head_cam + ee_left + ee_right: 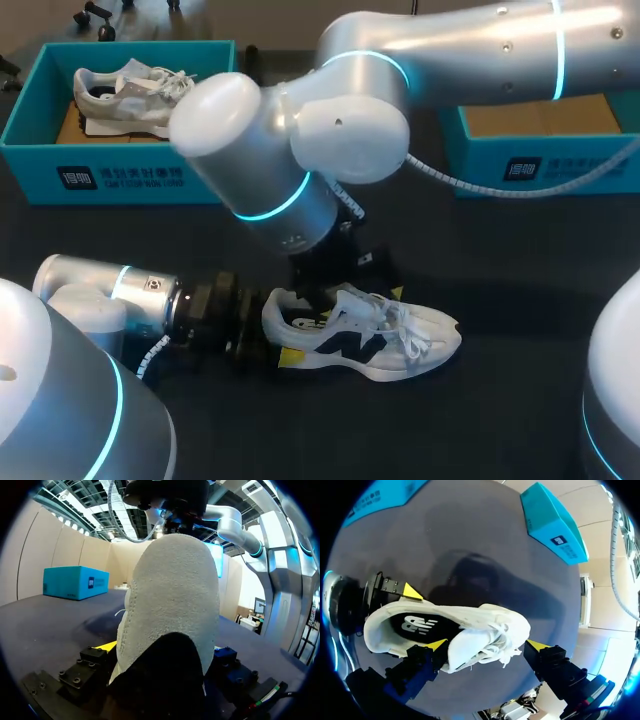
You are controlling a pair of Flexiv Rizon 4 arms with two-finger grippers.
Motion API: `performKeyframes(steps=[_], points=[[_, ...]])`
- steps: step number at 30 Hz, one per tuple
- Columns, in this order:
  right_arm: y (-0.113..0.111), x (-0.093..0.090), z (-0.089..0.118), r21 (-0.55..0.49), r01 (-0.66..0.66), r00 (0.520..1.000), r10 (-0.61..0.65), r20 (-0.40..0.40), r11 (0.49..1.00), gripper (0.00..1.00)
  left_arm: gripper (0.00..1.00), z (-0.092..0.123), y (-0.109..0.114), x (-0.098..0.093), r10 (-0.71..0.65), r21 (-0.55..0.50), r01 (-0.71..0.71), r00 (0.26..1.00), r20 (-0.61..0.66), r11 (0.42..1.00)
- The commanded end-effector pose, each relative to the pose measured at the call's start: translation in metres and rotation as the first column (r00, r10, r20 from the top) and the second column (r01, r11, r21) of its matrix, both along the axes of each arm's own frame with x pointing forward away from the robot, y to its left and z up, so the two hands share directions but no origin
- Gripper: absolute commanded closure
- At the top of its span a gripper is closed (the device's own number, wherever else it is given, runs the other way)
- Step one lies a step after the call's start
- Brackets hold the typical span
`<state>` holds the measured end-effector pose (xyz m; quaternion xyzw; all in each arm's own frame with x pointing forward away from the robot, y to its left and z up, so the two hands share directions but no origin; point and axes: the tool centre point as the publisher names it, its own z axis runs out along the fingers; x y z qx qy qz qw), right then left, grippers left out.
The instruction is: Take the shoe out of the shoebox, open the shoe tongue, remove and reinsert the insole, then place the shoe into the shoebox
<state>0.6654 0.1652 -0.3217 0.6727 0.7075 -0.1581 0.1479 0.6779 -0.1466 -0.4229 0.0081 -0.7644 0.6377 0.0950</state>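
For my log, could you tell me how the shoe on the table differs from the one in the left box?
The table shoe lies on the table; the boxed shoe lies in the left box. The left hand grips the table shoe's heel; nothing touches the boxed shoe. The table shoe has dark side marks; the boxed shoe looks grey-white. Both are laced sneakers.

Dark table (500, 425) (matte, perhaps cloth-covered), evenly lit

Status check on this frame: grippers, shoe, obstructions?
Left gripper shut on shoe at heel. Right gripper open, astride laces. Shoe on table, insole in. No obstruction seen.
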Motion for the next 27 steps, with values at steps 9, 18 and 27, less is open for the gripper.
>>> performKeyframes(steps=[9,18,27], points=[[-0.015,-0.001,0.009,0.033,0.192,0.981,-0.193,0.028,0.981,0.0,1.0,-0.002,0.002,-0.001,0.004,0.003,-0.004,1.0,0.001,1.0],[-0.023,0.005,0.018,0.022,0.163,0.987,-0.163,0.0,0.986,0.0,1.0,-0.002,0.002,-0.001,0.004,0.003,-0.004,1.0,0.001,1.0],[-0.014,0.004,0.02,0.022,0.142,0.99,-0.141,-0.017,0.99,0.0,1.0,-0.002,0.002,-0.001,0.004,0.003,-0.004,1.0,0.001,1.0]])
